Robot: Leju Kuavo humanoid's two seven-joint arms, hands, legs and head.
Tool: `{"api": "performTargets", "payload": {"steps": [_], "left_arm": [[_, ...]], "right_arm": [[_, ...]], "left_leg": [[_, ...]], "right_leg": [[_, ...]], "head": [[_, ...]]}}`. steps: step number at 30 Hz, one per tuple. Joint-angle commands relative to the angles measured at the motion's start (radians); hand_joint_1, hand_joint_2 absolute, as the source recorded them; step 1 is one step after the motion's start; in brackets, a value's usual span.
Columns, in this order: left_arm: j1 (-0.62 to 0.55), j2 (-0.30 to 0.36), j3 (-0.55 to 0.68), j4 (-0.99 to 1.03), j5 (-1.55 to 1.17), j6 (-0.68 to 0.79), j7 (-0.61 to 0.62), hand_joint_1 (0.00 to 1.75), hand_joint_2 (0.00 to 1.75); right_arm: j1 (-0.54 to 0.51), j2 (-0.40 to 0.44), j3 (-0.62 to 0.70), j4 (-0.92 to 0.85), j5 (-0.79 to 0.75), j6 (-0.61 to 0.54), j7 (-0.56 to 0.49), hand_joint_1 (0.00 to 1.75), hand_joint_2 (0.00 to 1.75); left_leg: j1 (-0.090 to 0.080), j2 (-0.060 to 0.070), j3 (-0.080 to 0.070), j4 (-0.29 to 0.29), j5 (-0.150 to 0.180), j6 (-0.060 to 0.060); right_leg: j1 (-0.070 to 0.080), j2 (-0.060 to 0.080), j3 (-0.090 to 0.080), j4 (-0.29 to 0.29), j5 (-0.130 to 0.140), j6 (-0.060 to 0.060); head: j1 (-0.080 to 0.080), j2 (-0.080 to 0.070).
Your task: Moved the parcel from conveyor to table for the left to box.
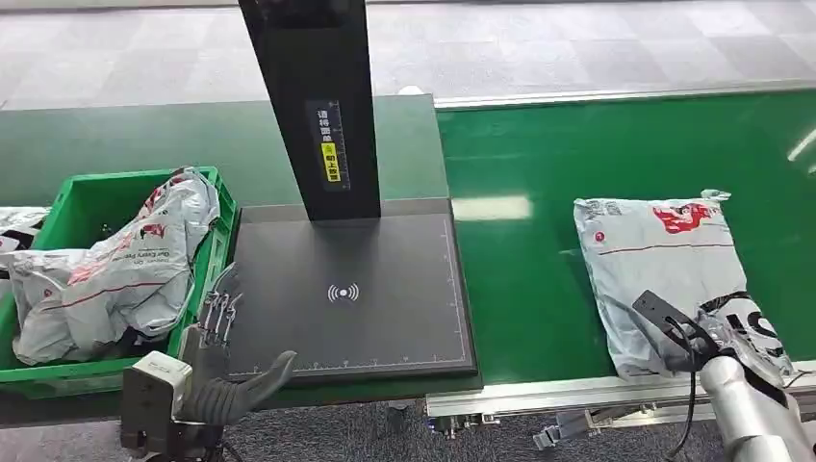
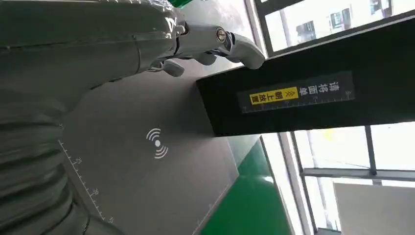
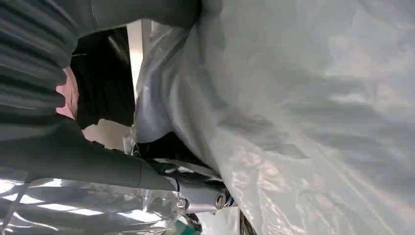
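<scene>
- The parcel (image 1: 669,274), a grey plastic mailer with red print, lies flat on the green conveyor belt (image 1: 539,241), on the robot's right. Its long axis runs from the near edge of the belt away from the robot, leaning slightly left at the far end; the red logo sits at the far end.
- The right hand (image 1: 712,337) is on the parcel's near end; in the right wrist view the thumb (image 3: 98,164) and fingers press into the crinkled plastic (image 3: 303,112), with film bunched around them, so it grips the parcel.
- Left of the belt sits the dark scanning table (image 1: 356,298), with a wave symbol at its middle and a black upright post (image 1: 313,106) bearing a yellow label at its far edge.
- The left hand (image 1: 226,361) hovers at the table's near left corner, fingers spread apart and holding nothing.
- Just beside the table's left edge stands a green crate (image 1: 91,197) with similar grey parcels piled inside.
</scene>
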Motion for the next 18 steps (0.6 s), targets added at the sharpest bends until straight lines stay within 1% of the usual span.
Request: {"api": "performTargets", "payload": {"steps": [1, 2, 3, 6, 11, 12, 13, 15, 16, 17, 18], "left_arm": [[0.002, 0.023, 0.006, 0.023, -0.004, 0.008, 0.005, 0.00, 1.75], [0.003, 0.023, 0.006, 0.021, -0.006, 0.011, 0.001, 0.00, 1.75], [0.004, 0.023, 0.007, 0.021, -0.007, 0.013, 0.000, 0.00, 1.75], [0.004, 0.023, 0.006, 0.018, -0.008, 0.013, -0.003, 0.00, 1.75], [0.003, 0.024, 0.007, 0.021, -0.007, 0.020, -0.004, 0.00, 1.75], [0.005, 0.023, 0.007, 0.019, -0.006, 0.021, -0.004, 0.00, 1.75], [0.006, 0.023, 0.008, 0.019, -0.006, 0.022, -0.004, 0.00, 1.75], [0.021, 0.019, 0.011, 0.001, -0.009, 0.033, -0.005, 0.00, 1.75], [0.024, 0.019, 0.011, -0.001, -0.009, 0.034, -0.005, 0.00, 1.75], [0.033, 0.017, 0.011, -0.013, -0.013, 0.041, -0.005, 0.00, 1.75], [0.037, 0.016, 0.011, -0.018, -0.014, 0.044, -0.005, 0.00, 1.75]], "right_arm": [[-0.022, 0.067, 0.067, 0.011, -0.009, 0.003, 0.002, 1.73, 1.75], [-0.032, 0.066, 0.081, 0.023, -0.017, -0.014, 0.002, 1.61, 1.75], [-0.038, 0.066, 0.087, 0.026, -0.020, -0.019, 0.003, 1.55, 1.75], [-0.045, 0.063, 0.101, 0.029, -0.030, -0.031, 0.005, 1.54, 1.75], [-0.061, 0.053, 0.112, 0.036, -0.051, -0.051, -0.004, 1.66, 1.75], [-0.066, 0.056, 0.109, 0.031, -0.056, -0.071, -0.008, 1.75, 1.75], [-0.072, 0.059, 0.111, 0.030, -0.056, -0.070, -0.008, 1.75, 1.75], [-0.082, 0.078, 0.093, 0.007, -0.073, -0.160, -0.025, 1.75, 1.75], [-0.085, 0.081, 0.095, 0.005, -0.073, -0.159, -0.025, 1.75, 1.75], [-0.082, 0.096, 0.076, -0.029, -0.088, -0.223, -0.039, 1.75, 1.75], [-0.080, 0.105, 0.063, -0.048, -0.100, -0.259, -0.053, 1.75, 1.75]], "left_leg": [[0.002, 0.004, 0.003, -0.003, 0.001, -0.002], [0.001, 0.003, 0.003, -0.002, 0.000, -0.001], [0.002, 0.004, 0.004, -0.002, 0.000, -0.001], [0.001, 0.003, 0.004, -0.002, 0.000, -0.001], [0.001, 0.003, 0.004, -0.002, 0.000, -0.001], [0.001, 0.003, 0.004, -0.003, 0.001, -0.002], [0.001, 0.004, 0.005, -0.004, 0.001, -0.002], [0.001, 0.005, 0.004, -0.003, 0.001, -0.002], [0.001, 0.004, 0.003, -0.001, 0.000, -0.001], [0.001, 0.006, 0.004, -0.002, 0.000, -0.001], [0.001, 0.006, 0.004, -0.002, 0.000, -0.002]], "right_leg": [[0.002, 0.004, 0.002, -0.004, 0.002, -0.003], [0.001, 0.003, 0.002, -0.002, 0.001, -0.002], [0.002, 0.005, 0.003, -0.003, 0.002, -0.002], [0.002, 0.004, 0.003, -0.003, 0.002, -0.003], [0.001, 0.003, 0.003, -0.002, 0.002, -0.003], [0.001, 0.004, 0.004, -0.003, 0.002, -0.003], [0.002, 0.005, 0.004, -0.004, 0.003, -0.004], [0.001, 0.005, 0.003, -0.003, 0.002, -0.003], [0.001, 0.005, 0.002, -0.001, 0.001, -0.002], [0.001, 0.006, 0.002, -0.002, 0.002, -0.003], [0.001, 0.006, 0.002, -0.002, 0.002, -0.003]], "head": [[0.000, 0.000], [0.000, 0.000], [0.000, 0.000], [0.000, 0.000], [0.000, 0.000], [0.000, 0.000], [0.000, 0.000], [0.000, 0.000], [0.000, 0.000], [0.000, 0.000], [0.000, 0.000]]}}
